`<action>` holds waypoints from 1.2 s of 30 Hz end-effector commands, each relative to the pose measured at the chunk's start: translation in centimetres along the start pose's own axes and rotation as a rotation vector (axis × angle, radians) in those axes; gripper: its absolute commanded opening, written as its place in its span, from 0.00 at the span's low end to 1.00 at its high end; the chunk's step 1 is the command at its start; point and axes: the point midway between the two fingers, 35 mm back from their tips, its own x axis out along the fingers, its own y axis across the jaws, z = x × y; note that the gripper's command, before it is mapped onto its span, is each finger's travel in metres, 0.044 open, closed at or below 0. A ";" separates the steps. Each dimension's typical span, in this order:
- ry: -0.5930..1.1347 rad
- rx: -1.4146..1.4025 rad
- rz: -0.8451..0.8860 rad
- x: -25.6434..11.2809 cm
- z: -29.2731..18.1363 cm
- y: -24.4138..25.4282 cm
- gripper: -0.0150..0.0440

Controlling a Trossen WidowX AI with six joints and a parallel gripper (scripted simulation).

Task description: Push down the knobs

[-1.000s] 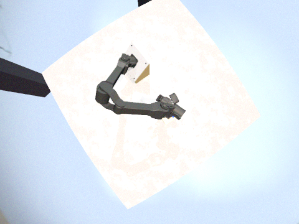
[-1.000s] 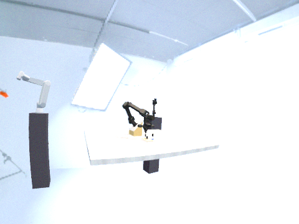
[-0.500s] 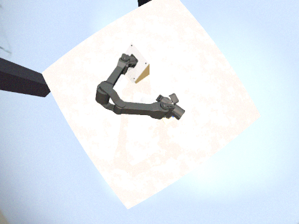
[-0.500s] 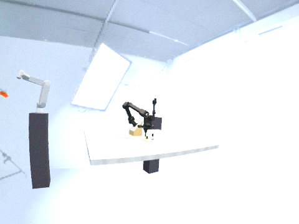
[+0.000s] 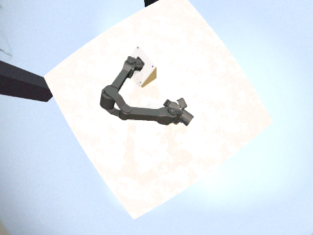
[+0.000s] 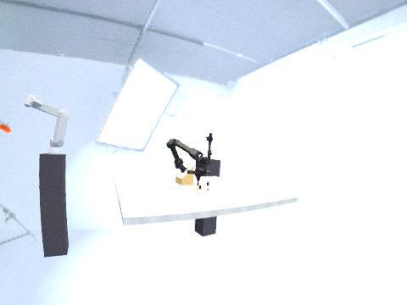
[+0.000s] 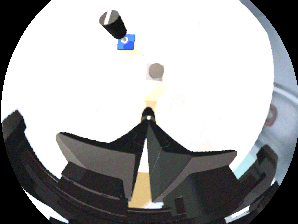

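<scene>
The circuit board is small and pale yellow, partly under the arm in the top view. In the wrist view, a black knob with a white line stands above the blue potentiometer, a bit of pale shaft showing between them. Another black knob is right at the fingertips; its potentiometer is hidden. A round grey part sits between them. My gripper is shut with nothing between its fingers, tips over the nearer knob. Whether they touch it I cannot tell.
The arm's base stands on a tan wedge block with a pale sloping top, behind the board in the exterior view. A dark pillar is beside the table at the left. A white arm stands on another pillar, away from the table.
</scene>
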 end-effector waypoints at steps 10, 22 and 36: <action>-0.002 -0.003 -0.004 0.2 0.0 0.0 0.25; -0.002 -0.003 -0.004 0.4 0.0 0.0 0.25; -0.002 -0.003 -0.004 0.5 0.0 0.0 0.25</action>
